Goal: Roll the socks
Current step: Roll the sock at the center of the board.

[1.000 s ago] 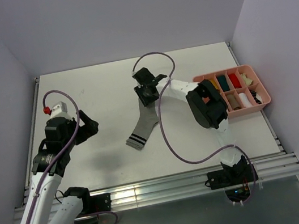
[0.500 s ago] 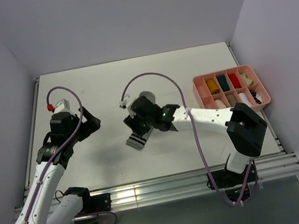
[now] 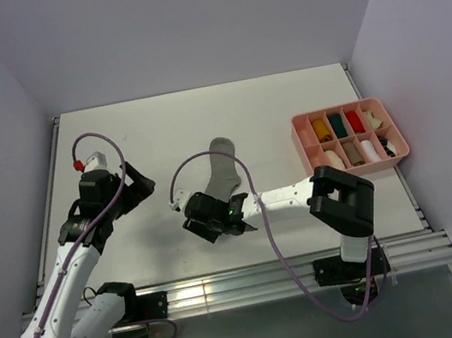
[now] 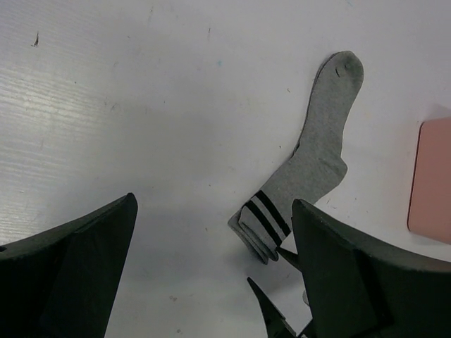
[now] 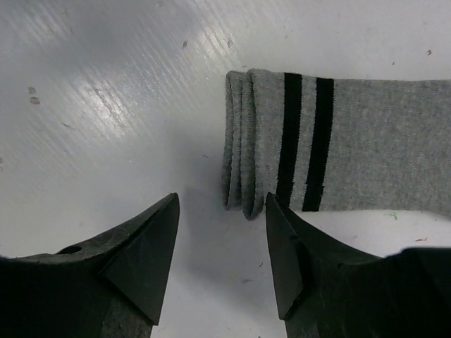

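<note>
- Since the earlier frames, the right gripper [image 5: 222, 197] has travelled from the far toe end of the grey sock [image 3: 221, 168] to its near end. It now hangs over the cuff [image 5: 243, 141], and its arm lies low across the table [image 3: 134, 141].
- Its jaws are released. The two fingers stand apart with the folded cuff edge between them, and nothing is grasped yet.
- The left gripper [image 3: 136, 186] waits on the left, well apart from the sock. Its jaws are also spread and empty.
- The grey sock lies flat near the middle of the table, toe to the far side and the cuff with two dark stripes [image 5: 303, 141] to the near side. I see no other loose sock on the table.
- In my judgement the step in hand is to catch the cuff and begin the roll.
  - The cuff shows several layers at its edge, so the fingers should take all of them together; otherwise only the top layer turns.
  - One finger must go under the fabric, so a low and shallow approach seems better than a push from above.
  - The roll should then go straight toward the toe. The sock bends a little at the heel, so the roll may go crooked there.
  - The left gripper could hold the toe so that the sock does not slide.
- The table is white with fine ridges and a few small marks; it looks smooth, so the fabric may slip on it.
- A pink tray [image 3: 333, 109] with rolled bundles stands at the right. Plain pale walls close the table on three sides.
</note>
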Tool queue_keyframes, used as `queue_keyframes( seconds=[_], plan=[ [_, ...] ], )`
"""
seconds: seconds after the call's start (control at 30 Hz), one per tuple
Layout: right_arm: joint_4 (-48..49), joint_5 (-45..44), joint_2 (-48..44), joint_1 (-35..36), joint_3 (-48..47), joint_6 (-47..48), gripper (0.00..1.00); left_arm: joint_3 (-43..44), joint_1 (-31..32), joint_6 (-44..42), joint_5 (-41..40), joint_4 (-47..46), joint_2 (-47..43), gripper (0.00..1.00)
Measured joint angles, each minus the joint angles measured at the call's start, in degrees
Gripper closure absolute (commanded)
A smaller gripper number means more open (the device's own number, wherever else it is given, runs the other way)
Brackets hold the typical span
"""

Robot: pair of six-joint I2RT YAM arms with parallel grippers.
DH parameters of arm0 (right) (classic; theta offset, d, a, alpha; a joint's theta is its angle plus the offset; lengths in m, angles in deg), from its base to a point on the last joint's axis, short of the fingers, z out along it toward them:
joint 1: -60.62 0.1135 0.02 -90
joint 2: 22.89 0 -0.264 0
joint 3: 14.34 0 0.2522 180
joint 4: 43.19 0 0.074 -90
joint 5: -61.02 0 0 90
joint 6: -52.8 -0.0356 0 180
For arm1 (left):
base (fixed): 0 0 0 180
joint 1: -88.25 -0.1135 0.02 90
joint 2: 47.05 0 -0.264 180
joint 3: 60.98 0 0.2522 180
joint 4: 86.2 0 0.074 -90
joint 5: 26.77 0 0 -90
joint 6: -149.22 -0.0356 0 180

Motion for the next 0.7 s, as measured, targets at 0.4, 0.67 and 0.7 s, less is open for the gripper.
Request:
queue_keyframes(
  seconds=[0.4, 0.67, 0.7],
  plan=[
    [4.68, -5.49, 3.96, 0.87, 0.13, 2.03, 0.5, -1.57, 0.0, 0.72, 0.02, 0.44, -1.33, 0.04],
    [7.76, -7.5, 5.29, 1.77, 0.52, 2.82, 1.0, -1.86, 0.0, 1.68, 0.02, 0.37, -1.11, 0.04],
    [8.04, -7.54, 5.29, 1.81, 0.68, 2.89, 1.0, -1.92, 0.0, 1.77, 0.09, 0.31, -1.05, 0.04]
  ],
)
